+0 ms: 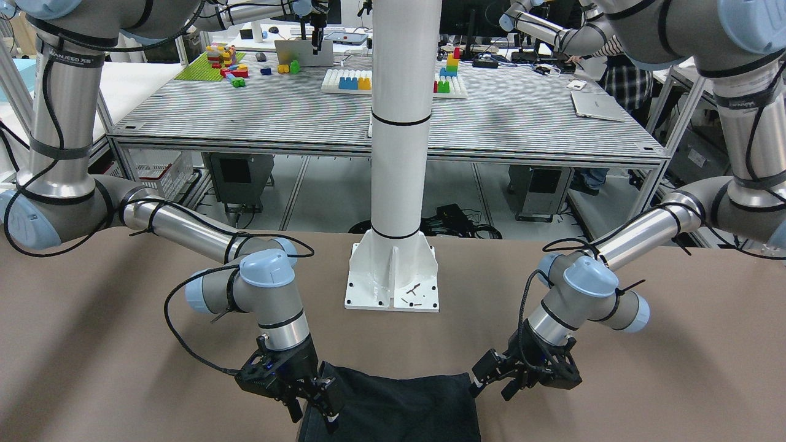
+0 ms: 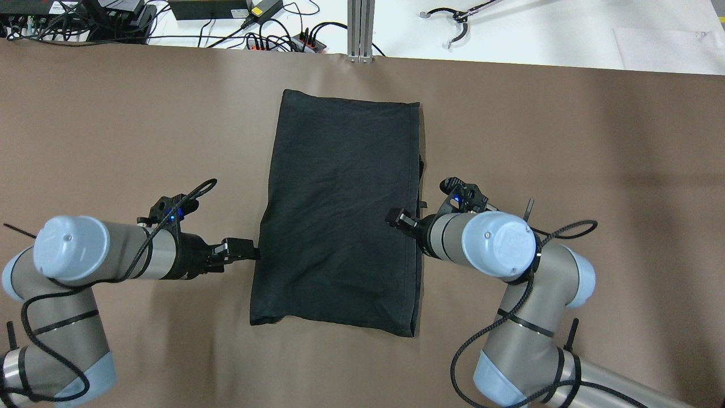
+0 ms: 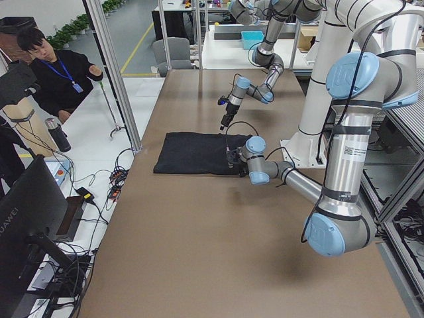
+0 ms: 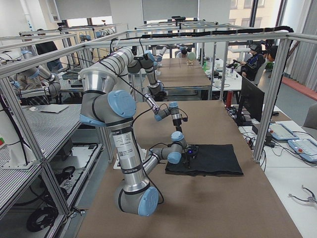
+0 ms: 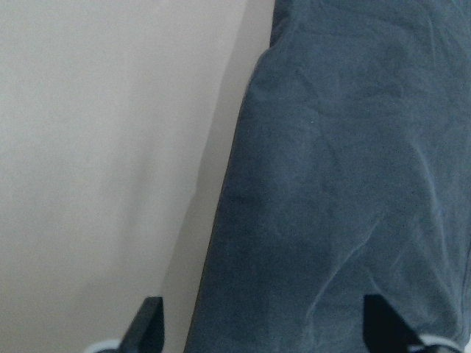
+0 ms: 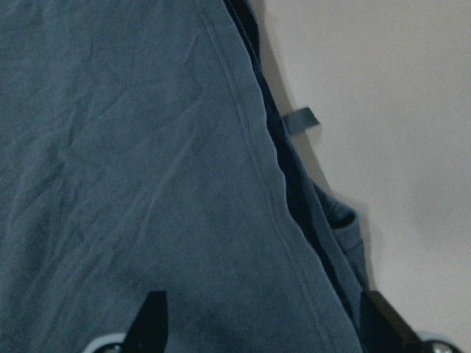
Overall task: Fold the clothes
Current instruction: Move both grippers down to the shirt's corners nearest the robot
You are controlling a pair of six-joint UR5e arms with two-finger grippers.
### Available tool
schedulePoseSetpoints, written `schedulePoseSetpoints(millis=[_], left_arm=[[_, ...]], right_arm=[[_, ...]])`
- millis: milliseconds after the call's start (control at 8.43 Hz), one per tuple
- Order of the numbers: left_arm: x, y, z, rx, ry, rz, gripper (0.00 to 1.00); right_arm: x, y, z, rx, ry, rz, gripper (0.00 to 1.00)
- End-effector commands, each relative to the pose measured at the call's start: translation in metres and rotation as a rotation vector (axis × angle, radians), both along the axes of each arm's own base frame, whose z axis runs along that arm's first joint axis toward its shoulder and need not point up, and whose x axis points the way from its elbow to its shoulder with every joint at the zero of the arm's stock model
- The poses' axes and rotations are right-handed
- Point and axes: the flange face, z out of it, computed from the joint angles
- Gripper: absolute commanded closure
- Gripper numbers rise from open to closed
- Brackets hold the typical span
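Since the next fold, as I judge it, needs both long sides lifted together, my left hand (image 2: 241, 250) hangs spread wide astride one side edge of the clothes (image 2: 340, 209), and my right hand (image 2: 399, 217) is just as wide over the opposite hemmed edge, beside a small tab (image 6: 300, 120). Neither grips anything yet. The clothes lie flat, a dark rectangle on the counter (image 2: 113, 113), straight out from the white post (image 1: 396, 153), a hand at either side.
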Motion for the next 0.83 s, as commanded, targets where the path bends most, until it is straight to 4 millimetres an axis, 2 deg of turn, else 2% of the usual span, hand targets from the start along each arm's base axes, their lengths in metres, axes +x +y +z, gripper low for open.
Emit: schedulePoseSetpoints(millis=[0,119,474,593,712], left_arm=[[0.022,0.039,0.001,-0.204,0.083,-0.137,0.05],[0.037,0.053,0.001,-0.23,0.095,-0.174,0.05],[0.058,0.079,0.004,-0.287,0.112,-0.215,0.05],[0.06,0.08,0.005,-0.287,0.109,-0.215,0.05],[0.068,0.078,0.017,-0.291,0.085,-0.219,0.05]], right_arm=[[0.0,0.03,-0.005,-0.145,-0.136,0.113,0.08],[-0.004,0.034,-0.005,-0.142,-0.135,0.113,0.08],[-0.005,0.034,-0.004,-0.14,-0.132,0.113,0.07],[-0.004,0.034,-0.005,-0.137,-0.132,0.112,0.07],[-0.004,0.034,-0.004,-0.137,-0.132,0.112,0.07]])
